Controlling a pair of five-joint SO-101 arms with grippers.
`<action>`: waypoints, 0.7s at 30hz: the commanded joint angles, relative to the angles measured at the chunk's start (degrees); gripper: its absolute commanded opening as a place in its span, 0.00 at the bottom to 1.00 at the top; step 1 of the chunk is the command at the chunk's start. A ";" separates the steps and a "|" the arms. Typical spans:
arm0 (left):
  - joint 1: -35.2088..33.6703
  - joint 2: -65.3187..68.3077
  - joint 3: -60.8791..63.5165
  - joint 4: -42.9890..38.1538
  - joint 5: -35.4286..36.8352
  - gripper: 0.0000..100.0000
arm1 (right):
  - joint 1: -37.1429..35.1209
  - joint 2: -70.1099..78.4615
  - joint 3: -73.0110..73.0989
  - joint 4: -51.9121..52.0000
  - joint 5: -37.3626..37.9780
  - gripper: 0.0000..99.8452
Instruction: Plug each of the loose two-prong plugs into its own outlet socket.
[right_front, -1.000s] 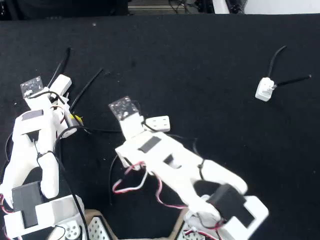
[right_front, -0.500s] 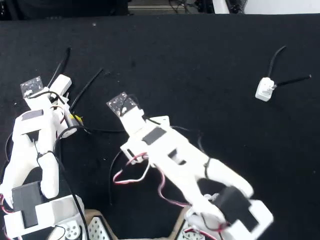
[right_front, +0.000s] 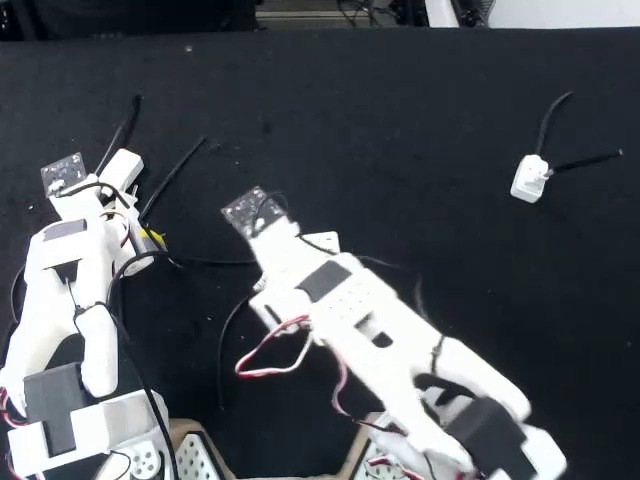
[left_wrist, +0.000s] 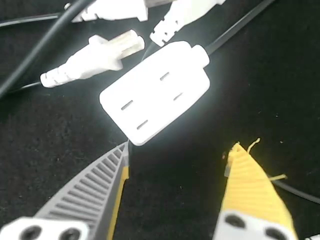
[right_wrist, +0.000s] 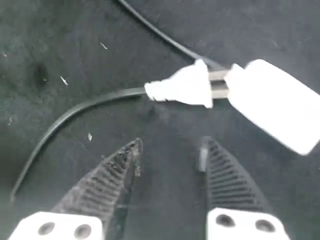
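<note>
Left gripper (left_wrist: 180, 146) and right gripper (right_wrist: 171, 143) fingers apart; up close, plug (right_wrist: 182, 90) half-seated in outlet (right_wrist: 275, 112).

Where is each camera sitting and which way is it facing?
High view: fixed overhead, looking down at table, left arm, right arm.
Left wrist view: on left arm, facing outlet block past open left gripper.
Right wrist view: on right arm, facing plug at second outlet past open right gripper.
Shared: high view also shows both outlets.
</note>
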 joint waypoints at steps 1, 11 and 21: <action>-0.66 -1.41 -1.01 -0.35 0.79 0.31 | -3.60 4.53 -3.56 -3.69 -0.62 0.17; -0.66 -1.41 -1.01 -0.35 0.79 0.31 | -4.22 17.36 -12.44 -4.04 -0.62 0.11; -0.66 -1.41 -0.92 -0.26 0.79 0.31 | -0.62 22.29 -16.66 -3.69 3.78 0.10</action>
